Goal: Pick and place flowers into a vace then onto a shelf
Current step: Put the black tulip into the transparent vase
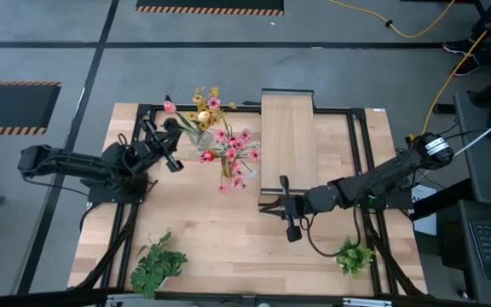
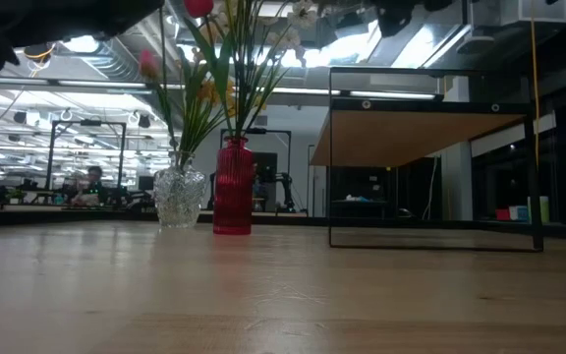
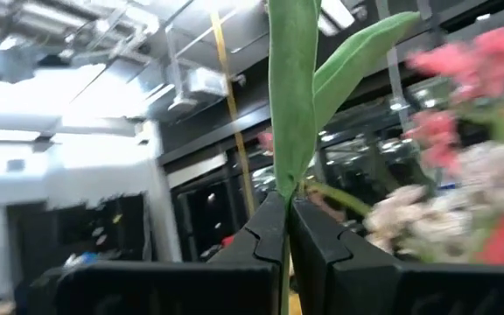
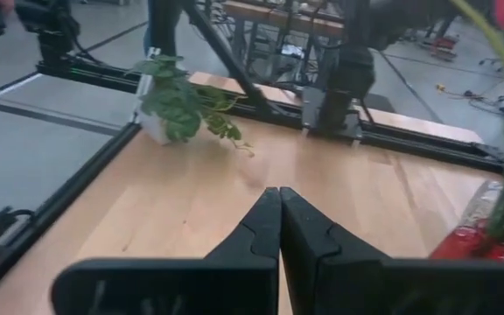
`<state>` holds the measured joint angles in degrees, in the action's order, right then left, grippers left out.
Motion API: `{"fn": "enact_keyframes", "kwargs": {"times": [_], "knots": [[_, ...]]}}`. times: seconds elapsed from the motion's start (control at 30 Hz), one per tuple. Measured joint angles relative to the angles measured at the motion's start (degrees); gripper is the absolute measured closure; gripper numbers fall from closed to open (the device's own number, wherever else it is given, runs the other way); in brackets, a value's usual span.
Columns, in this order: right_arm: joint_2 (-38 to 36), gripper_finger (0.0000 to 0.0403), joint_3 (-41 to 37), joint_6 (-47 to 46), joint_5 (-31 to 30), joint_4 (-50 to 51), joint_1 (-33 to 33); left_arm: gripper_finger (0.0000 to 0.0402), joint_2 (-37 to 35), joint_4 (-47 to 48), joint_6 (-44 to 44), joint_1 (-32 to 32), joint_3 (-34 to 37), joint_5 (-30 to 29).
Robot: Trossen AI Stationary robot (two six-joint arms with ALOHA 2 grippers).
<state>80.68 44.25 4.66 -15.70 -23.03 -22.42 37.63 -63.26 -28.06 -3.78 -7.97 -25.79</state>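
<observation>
My left gripper (image 1: 169, 135) stands at the table's far left, beside the clear vace (image 1: 196, 128), shut on a pink tulip's (image 1: 169, 107) green stem. The vace (image 2: 180, 197) stands on the tabletop and holds yellow and pink flowers (image 1: 205, 104). Next to it a red cylinder (image 2: 232, 187) holds pink blossom sprays (image 1: 233, 152). The light-wood shelf (image 1: 288, 136) is raised to their right. My right gripper (image 1: 268, 205) hangs shut with nothing in it, near the shelf's near end. My left gripper pinches the tulip's stem (image 3: 285, 199) between its two fingers, just below where the long leaves (image 3: 294, 96) branch off. The stem runs along the gap between the fingers, and the leaves rise beyond the fingertips. The blossom sits past the gripper toward the far edge.
Two bushy green bunches lie near the front edge, one at the left (image 1: 156, 266) and one at the right (image 1: 354, 254). A dark frame (image 1: 361, 170) runs round the tabletop. Bare wood lies between the two arms.
</observation>
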Motion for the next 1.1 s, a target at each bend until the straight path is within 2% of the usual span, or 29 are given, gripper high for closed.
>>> {"fn": "enact_keyframes", "kwargs": {"times": [0.13,0.47,0.57,0.7,1.1], "knots": [[0.0,0.0398,0.0,0.44,0.0,0.0,1.49,0.0398,2.15,0.45,3.93,-5.15,0.0,0.84],[0.0,0.0398,0.0,0.4,0.37,0.05,2.91,0.0398,5.64,0.02,9.72,-14.83,0.0,10.16],[0.0,0.0398,0.0,0.4,0.37,0.07,2.89,0.0398,6.51,-0.34,11.37,-17.54,0.0,10.54],[0.0,0.0398,0.0,0.49,0.37,0.07,2.89,0.0398,8.03,-1.73,13.92,-20.2,0.0,14.29],[0.0,0.0398,0.0,0.61,0.35,0.15,2.89,0.0398,14.95,-4.83,17.95,-25.81,0.0,17.68]]}}
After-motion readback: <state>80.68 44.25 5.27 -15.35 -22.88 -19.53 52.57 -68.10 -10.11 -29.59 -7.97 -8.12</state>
